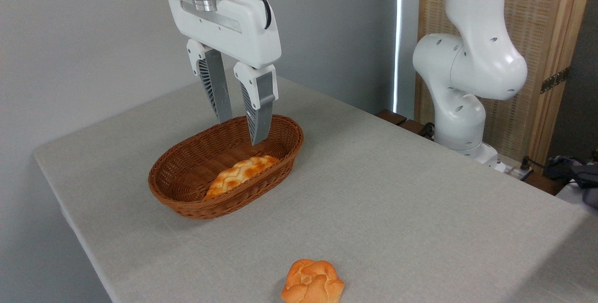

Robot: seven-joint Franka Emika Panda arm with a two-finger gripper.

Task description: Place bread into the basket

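Our tool (242, 131) hangs over the wicker basket (187, 205), fingers parted and empty. The knotted bun (312, 282) sits on the bench (397, 191), well apart near the front edge. We should descend centred, close gently, and drop it beside the braided loaf (240, 174).

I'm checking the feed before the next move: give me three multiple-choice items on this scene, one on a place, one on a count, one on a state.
1. Where is the bun?
A. In the basket
B. On the table, near the front edge
C. In the gripper

2. How many breads are in the basket?
A. None
B. One
C. Two

3. The gripper is:
A. Open, empty
B. Shut on the bun
C. Out of view

Answers: 1 B, it lies on the cloth apart from the basket. 2 B, only the loaf lies inside. 3 A, its fingers stand apart over the basket.
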